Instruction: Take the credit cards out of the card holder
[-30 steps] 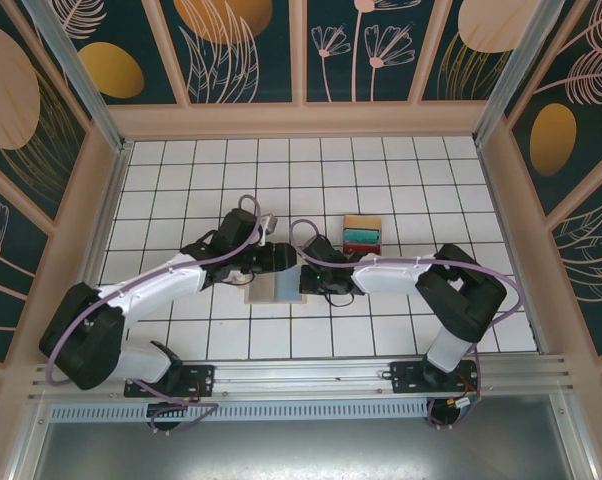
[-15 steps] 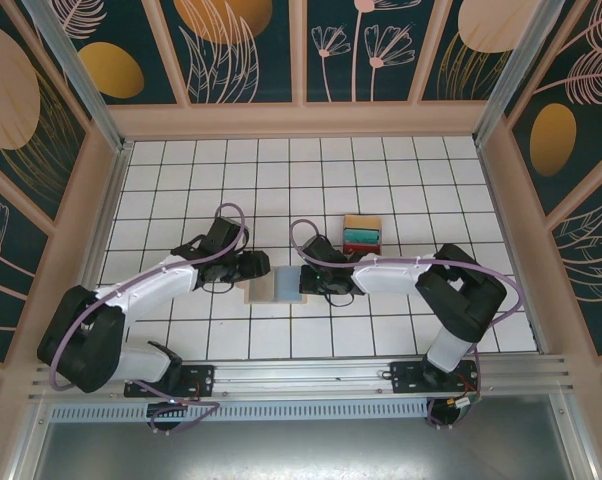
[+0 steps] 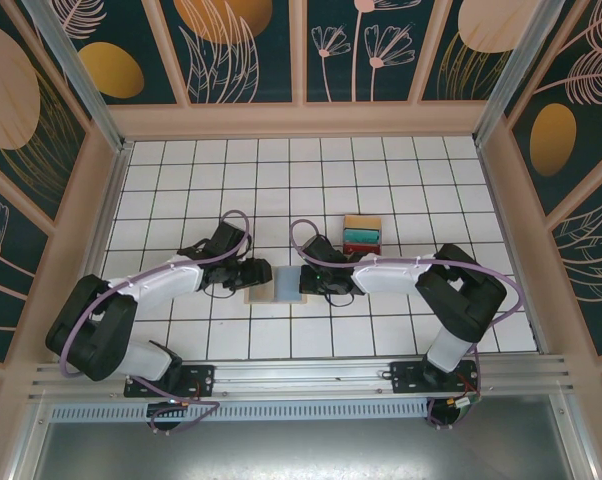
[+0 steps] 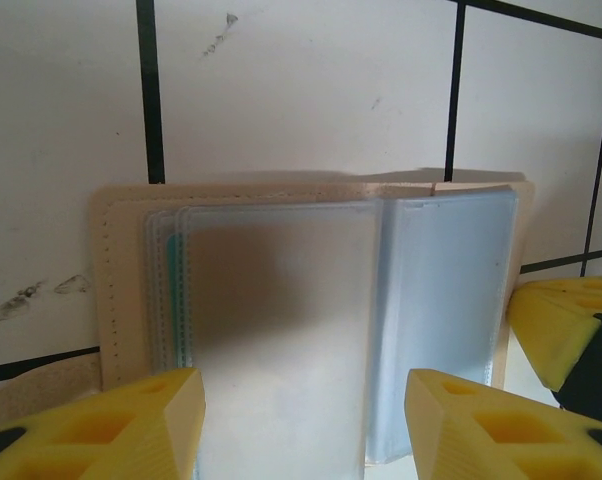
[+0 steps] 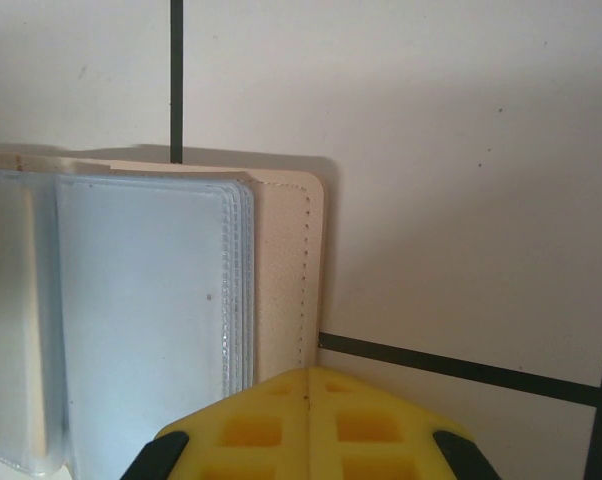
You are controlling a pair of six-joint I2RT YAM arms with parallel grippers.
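Card holder [image 3: 279, 289] lies open and flat on the tiled table [image 3: 401, 180], between the two claws. Its long axis runs left to right, from one claw to the other.

Left claw [image 3: 258, 274] is at the holder's left end. In the wrist view, left claw [image 4: 301, 430] stands part open and holds nothing. One yellow finger sits either side of the frosted plastic sleeve [image 4: 281, 330], and contact cannot be told. The holder [image 4: 121, 290] lies straight ahead of this claw and spreads across the jaw gap. A thin strip of a teal card [image 4: 172, 300] shows at the sleeve's left edge, tucked in the pocket.

Right claw [image 3: 309, 287] is at the holder's right end. Its wrist view shows right claw [image 5: 306, 425] closed and empty, with its tip over the tan stitched border [image 5: 286, 270]. It is probably pinning that half down.

Loose cards [image 3: 361, 235] sit in a small stack beyond the right claw, apart from the holder.

Judgement: the left claw is the working one. Both claws are at the holder, but only the left has room between its fingers. The card lies ahead of it and a little toward its left finger, so the next move likely turns on getting a fingertip onto that teal edge.
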